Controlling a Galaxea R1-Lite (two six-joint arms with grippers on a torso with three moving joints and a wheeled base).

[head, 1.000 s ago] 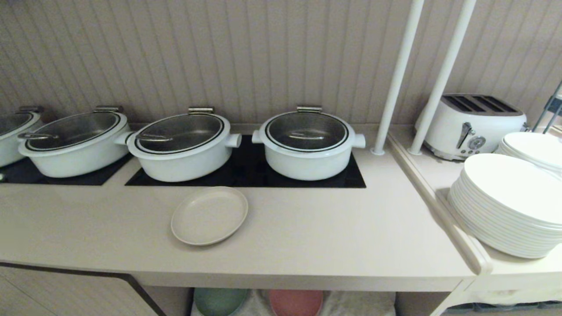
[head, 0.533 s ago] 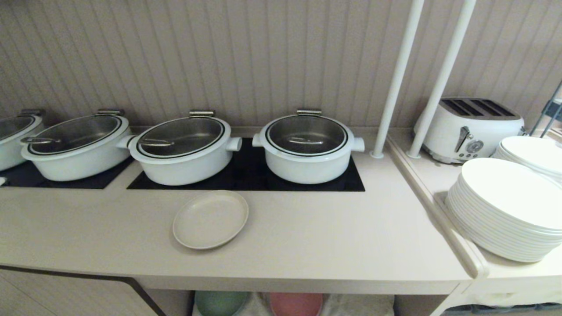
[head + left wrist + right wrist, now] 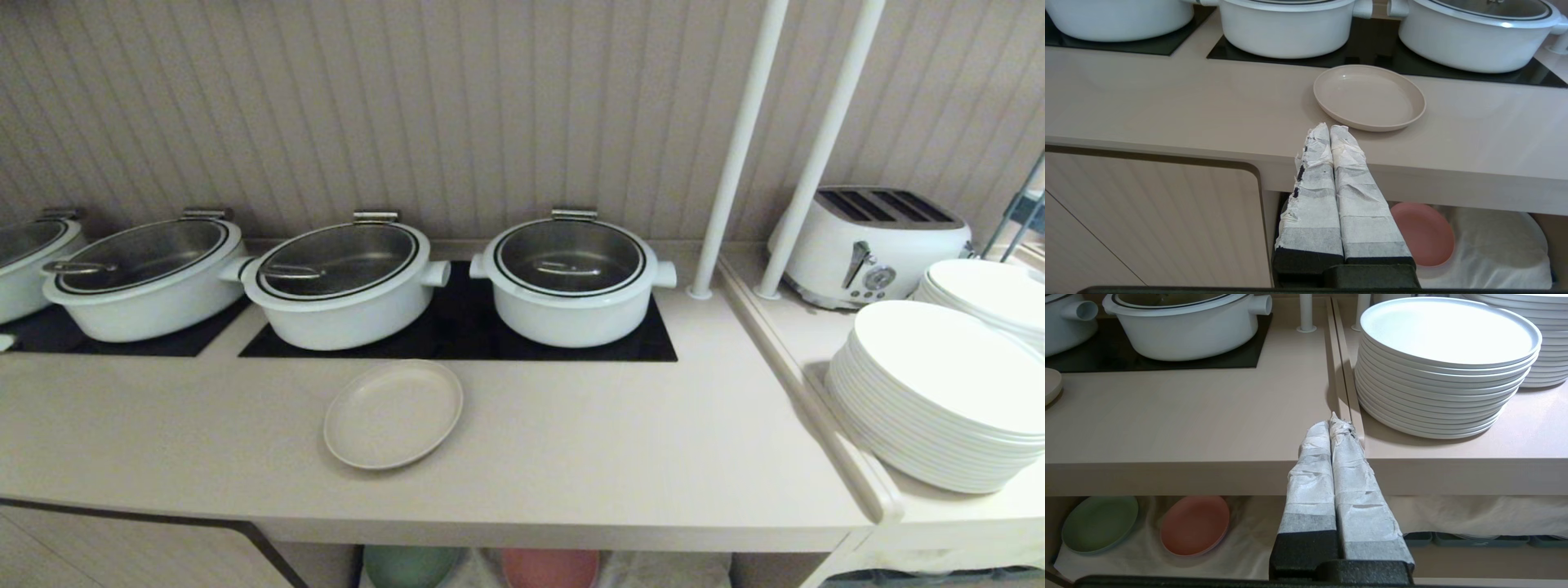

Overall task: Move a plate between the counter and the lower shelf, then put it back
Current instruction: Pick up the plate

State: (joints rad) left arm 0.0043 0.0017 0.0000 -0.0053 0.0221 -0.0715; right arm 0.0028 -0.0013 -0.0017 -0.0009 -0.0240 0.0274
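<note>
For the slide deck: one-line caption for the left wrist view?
Left gripper shut and empty, short of the cream plate on the counter; pink plate on the lower shelf's white cloth.

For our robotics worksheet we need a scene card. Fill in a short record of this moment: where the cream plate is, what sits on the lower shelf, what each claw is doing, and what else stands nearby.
plate: cream plate flat on the counter, in front of the hob pots
lower shelf: green plate and pink plate on white cloth
left claw: shut, empty, short of the plate
right claw: shut, empty, before the counter edge
nearby: stacked white dinner plates, toaster
</note>
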